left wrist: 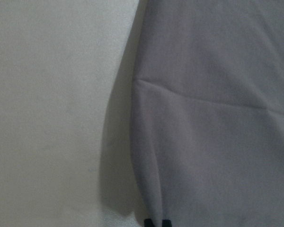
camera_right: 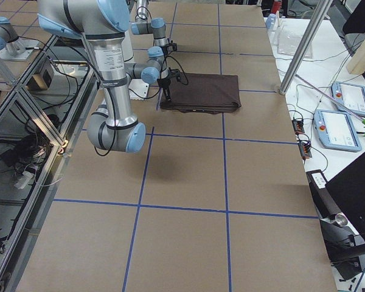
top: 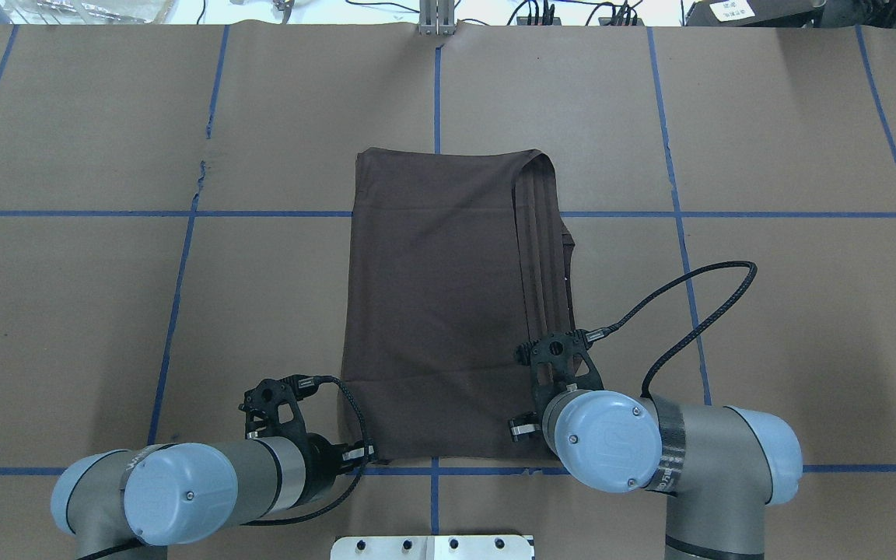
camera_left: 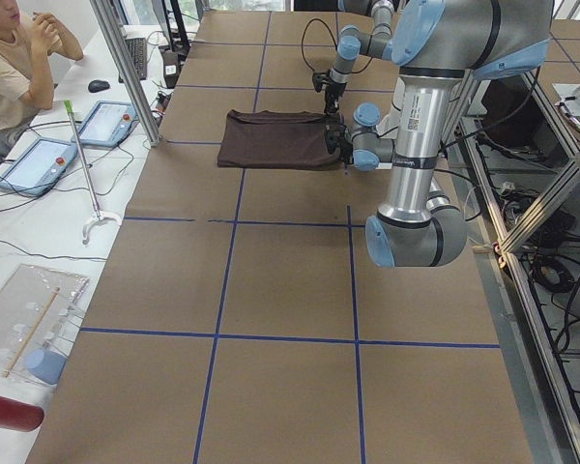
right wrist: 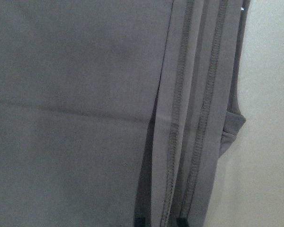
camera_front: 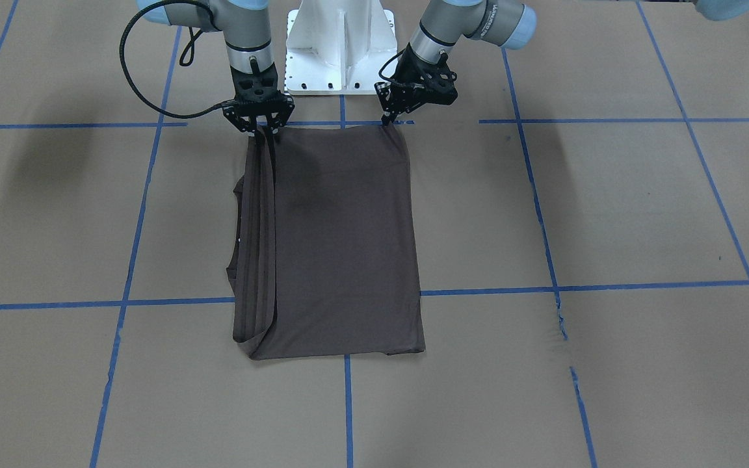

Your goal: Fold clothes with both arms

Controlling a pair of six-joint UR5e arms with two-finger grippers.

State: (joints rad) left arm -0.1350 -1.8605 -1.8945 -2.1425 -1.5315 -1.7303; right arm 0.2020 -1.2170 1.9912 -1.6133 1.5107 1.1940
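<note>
Clamping one robot-side corner of the T-shirt (camera_front: 342, 247) with left gripper (camera_front: 389, 121), right gripper (camera_front: 264, 130) still part open at the other. Looks mid-fold: lying flat on the table (camera_front: 608, 214) as a long rectangle, with stacked hems on the right gripper's side. Next, likely: lift both corners evenly, carry them to the far edge

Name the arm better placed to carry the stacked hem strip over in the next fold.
Right. The right pincer is at the near end of the layered hem strip of the T-shirt. The left pincer is at the opposite, plain near corner.
</note>
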